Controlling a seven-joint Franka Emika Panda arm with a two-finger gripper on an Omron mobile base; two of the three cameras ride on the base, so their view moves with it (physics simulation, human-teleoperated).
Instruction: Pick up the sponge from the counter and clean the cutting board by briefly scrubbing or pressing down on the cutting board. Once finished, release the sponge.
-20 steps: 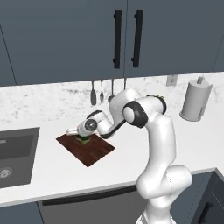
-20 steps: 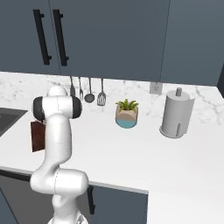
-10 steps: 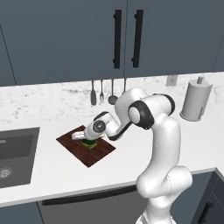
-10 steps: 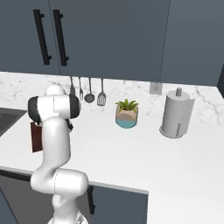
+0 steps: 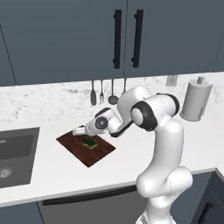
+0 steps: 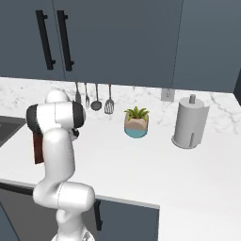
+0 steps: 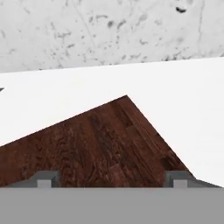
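sponge (image 5: 89, 142): small block, dark green top over a yellow layer — lies flat on the board, near its middle, nothing gripping it
cutting board (image 5: 85, 148): flat rectangle of dark reddish-brown wood with visible grain, set askew, corners toward the wall and the front edge
table (image 5: 127, 164): broad white worktop under a speckled marble backsplash — the board lies flat on it, just right of the sink

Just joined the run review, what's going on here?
The white arm is reaching left over the cutting board on the counter. The sponge lies on the board, free of the hand, whose fingers stand wide apart with nothing between them. Scrub looks done, sponge released.
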